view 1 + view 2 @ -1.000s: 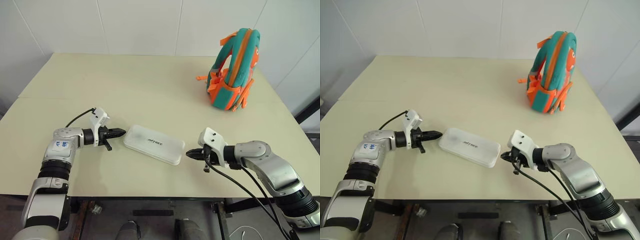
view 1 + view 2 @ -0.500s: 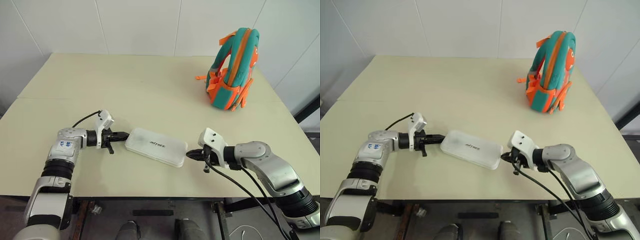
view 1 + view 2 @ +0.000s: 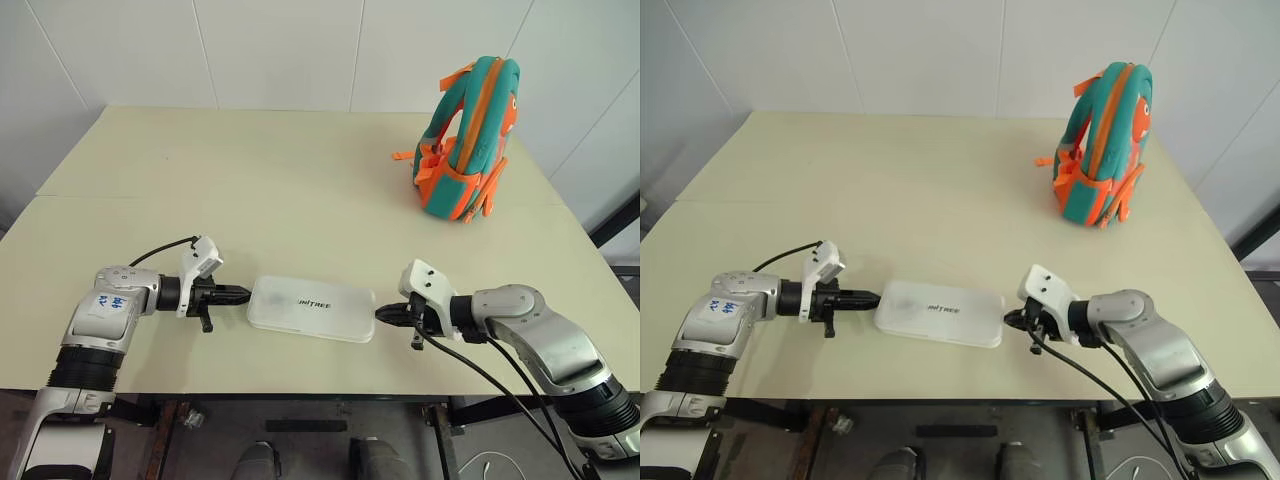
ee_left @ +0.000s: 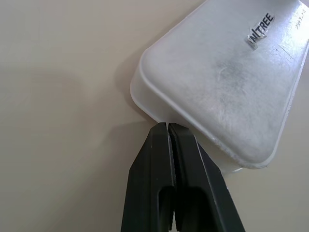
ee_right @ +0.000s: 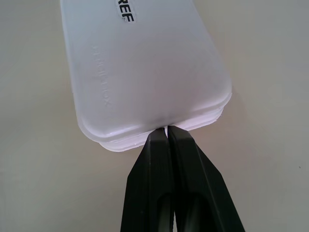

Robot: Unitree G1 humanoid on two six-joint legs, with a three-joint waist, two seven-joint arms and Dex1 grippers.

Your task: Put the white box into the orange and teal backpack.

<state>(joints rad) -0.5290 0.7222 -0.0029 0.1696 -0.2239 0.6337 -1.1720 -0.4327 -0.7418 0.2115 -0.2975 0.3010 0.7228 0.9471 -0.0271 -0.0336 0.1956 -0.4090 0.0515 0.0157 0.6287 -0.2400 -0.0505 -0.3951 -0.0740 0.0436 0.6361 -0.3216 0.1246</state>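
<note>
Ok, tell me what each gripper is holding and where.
Neither grips anything. The shut left gripper and right gripper press their tips against opposite short ends of the white box.

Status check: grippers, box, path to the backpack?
Left gripper and right gripper shut, tips at opposite ends of white box. Box flat on table. Backpack upright, far right; nothing between.

White box, dark lettering; teal-orange backpack

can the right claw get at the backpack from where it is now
Probably not without a long reach. The right claw is shut against the end of the white box at the near table edge, while the backpack stands far across the table. Nothing lies between them.
</note>
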